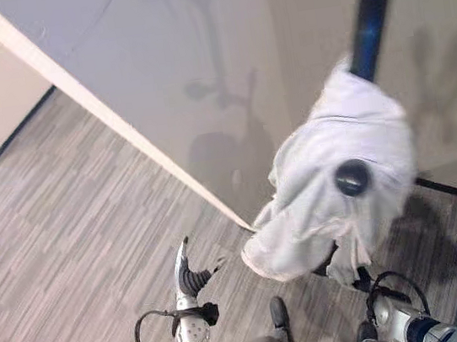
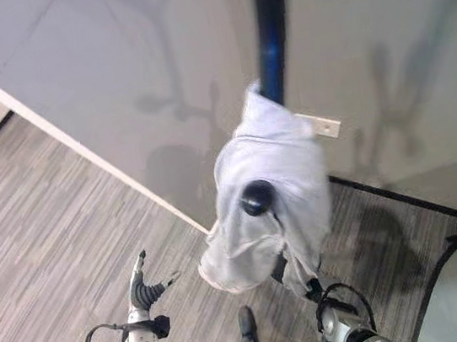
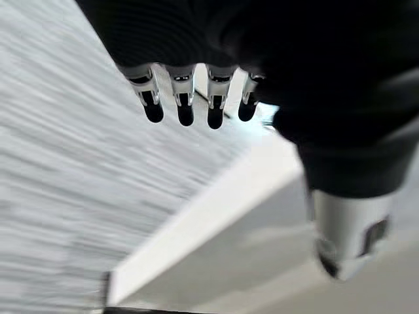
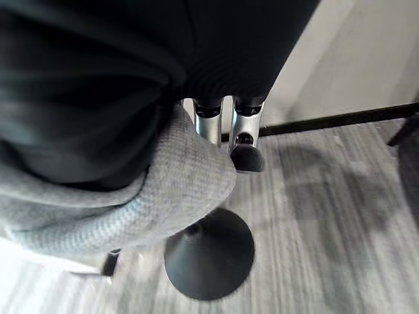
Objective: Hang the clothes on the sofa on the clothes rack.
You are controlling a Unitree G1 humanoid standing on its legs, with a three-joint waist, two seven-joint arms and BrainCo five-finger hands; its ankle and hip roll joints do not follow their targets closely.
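**Mia:** Grey cloth is draped over the dark pole. Is that the clothes rack (image 1: 373, 6)?

**Ben:** Yes. The grey garment (image 1: 332, 182) hangs well below the top of the rack, and a round dark knob (image 1: 352, 177) pokes out in front of it. I think the knob is a peg that stops the cloth from sliding down.

**Mia:** Where is the bottom of the rack?

**Ben:** Look at the right wrist view. A round dark base (image 4: 209, 255) sits on the striped floor (image 1: 60, 246). It is wide, so the pole should not tip over.

**Mia:** Is the right robot hand (image 4: 226, 127) holding the garment?

**Ben:** The cloth lies right against its fingers and hides most of them. I cannot tell if they pinch it or just touch it.

**Mia:** And the left robot hand (image 1: 188, 274)?

**Ben:** Its fingers are straight and spread, with nothing in them. It is held up near the white wall (image 1: 155, 71), well apart from the garment. Maybe it waits there to help.

**Mia:** So is the job nearly done?

**Ben:** I think so, if the cloth stays on the peg.
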